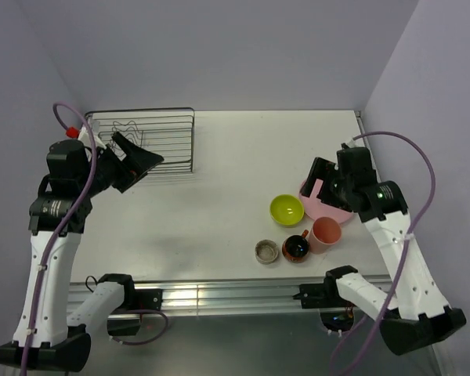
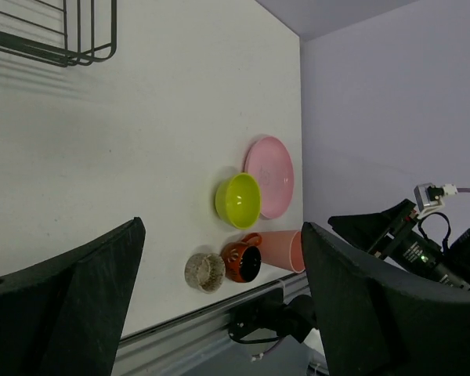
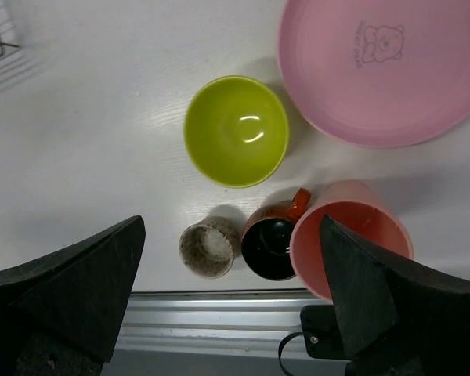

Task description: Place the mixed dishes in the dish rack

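My left hand [image 1: 139, 160] and right hand [image 3: 232, 225] both gape wide, empty; glossy lime-green bowl [image 3: 236, 130] sits beside the bear-stamped pink plate [image 3: 384, 70].

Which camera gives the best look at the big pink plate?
The right wrist view: the pink plate sits close, its bear print readable. In the top view the right arm covers part of it. The left wrist view shows it nearly whole but small and distant.
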### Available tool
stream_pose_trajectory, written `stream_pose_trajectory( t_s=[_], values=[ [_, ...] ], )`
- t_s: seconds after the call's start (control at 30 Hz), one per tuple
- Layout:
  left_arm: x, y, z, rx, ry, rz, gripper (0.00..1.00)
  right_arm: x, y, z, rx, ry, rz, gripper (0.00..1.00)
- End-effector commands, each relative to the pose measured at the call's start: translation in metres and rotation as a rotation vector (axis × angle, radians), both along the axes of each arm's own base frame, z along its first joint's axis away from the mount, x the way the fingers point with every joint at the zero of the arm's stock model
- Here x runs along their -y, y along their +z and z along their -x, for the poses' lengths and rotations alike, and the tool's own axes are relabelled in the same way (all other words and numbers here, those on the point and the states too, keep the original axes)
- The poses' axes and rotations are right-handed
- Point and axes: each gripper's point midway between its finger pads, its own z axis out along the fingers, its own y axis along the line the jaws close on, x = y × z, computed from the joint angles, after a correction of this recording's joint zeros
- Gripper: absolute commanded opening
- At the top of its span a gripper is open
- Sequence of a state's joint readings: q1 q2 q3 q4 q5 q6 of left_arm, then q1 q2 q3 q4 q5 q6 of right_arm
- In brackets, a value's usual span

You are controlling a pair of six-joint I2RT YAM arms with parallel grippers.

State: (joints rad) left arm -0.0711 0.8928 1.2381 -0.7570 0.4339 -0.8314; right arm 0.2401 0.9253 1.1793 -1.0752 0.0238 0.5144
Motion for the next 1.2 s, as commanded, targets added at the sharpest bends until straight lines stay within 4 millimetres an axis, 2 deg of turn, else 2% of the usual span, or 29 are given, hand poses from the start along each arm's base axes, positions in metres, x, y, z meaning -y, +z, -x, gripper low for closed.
stream_pose_trajectory(
  t_s=[0.0, 0.13, 0.17, 0.2, 0.23, 0.3, 0.33, 0.43, 0.53, 0.57, 0.67, 0.83, 1.17],
  values=[
    [0.004, -0.005, -0.010, -0.023, -0.048, -0.034, 0.86, 0.010, -0.011, -0.019, -0.003, -0.020, 0.021, 1.00],
    [0.026, -0.033, -0.022, -0.131, -0.153, -0.057, 0.79, 0.009, -0.039, -0.026, -0.098, -0.010, 0.033, 1.00],
    [0.029, -0.038, -0.025, -0.146, -0.154, -0.086, 0.78, 0.011, -0.052, -0.027, -0.148, -0.015, 0.047, 1.00],
    [0.041, -0.040, -0.020, -0.164, -0.201, -0.125, 0.78, 0.012, -0.058, -0.029, -0.170, -0.017, 0.052, 0.99],
    [0.048, -0.053, -0.026, -0.213, -0.221, -0.152, 0.77, 0.012, -0.063, -0.032, -0.188, -0.009, 0.062, 0.96],
    [0.063, -0.057, -0.025, -0.232, -0.285, -0.188, 0.72, 0.012, -0.079, -0.035, -0.251, -0.001, 0.077, 0.92],
    [0.068, -0.068, -0.026, -0.283, -0.305, -0.206, 0.72, 0.012, -0.083, -0.036, -0.265, 0.003, 0.082, 0.91],
    [0.081, -0.067, -0.027, -0.274, -0.354, -0.241, 0.69, 0.009, -0.092, -0.040, -0.269, 0.019, 0.075, 0.90],
    [0.083, -0.065, -0.029, -0.263, -0.372, -0.258, 0.69, 0.004, -0.106, -0.043, -0.288, 0.031, 0.059, 0.88],
    [0.083, -0.065, -0.028, -0.262, -0.377, -0.261, 0.69, 0.005, -0.118, -0.042, -0.323, 0.026, 0.059, 0.88],
    [0.084, -0.064, -0.029, -0.255, -0.394, -0.272, 0.68, 0.000, -0.135, -0.043, -0.367, 0.033, 0.038, 0.82],
    [0.085, -0.062, -0.033, -0.248, -0.413, -0.292, 0.65, -0.008, -0.146, -0.045, -0.397, 0.034, 0.008, 0.76],
    [0.081, -0.059, -0.045, -0.237, -0.412, -0.357, 0.62, -0.010, -0.165, -0.037, -0.460, 0.042, 0.040, 0.75]
  ],
)
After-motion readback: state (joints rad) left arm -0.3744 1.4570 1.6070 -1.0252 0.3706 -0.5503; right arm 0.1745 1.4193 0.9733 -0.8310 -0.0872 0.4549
